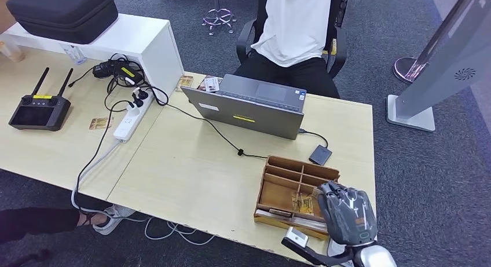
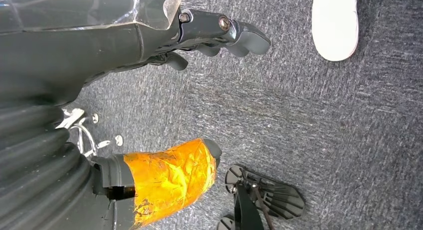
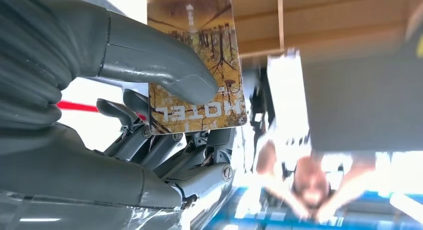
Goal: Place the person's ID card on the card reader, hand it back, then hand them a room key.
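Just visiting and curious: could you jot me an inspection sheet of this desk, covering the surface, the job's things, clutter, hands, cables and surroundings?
Surface: pale wooden desk.
Job's things: hotel key card pinched by the right hand over the wooden organiser tray; small dark box, possibly the card reader, beside it.
Clutter: laptop, handheld controller, black case on a white shelf.
Hands: right holds the card; left hand hangs over grey carpet, holding nothing.
Cables: power strip, black lead to the small dark box.
Surroundings: seated person opposite, grey stand.
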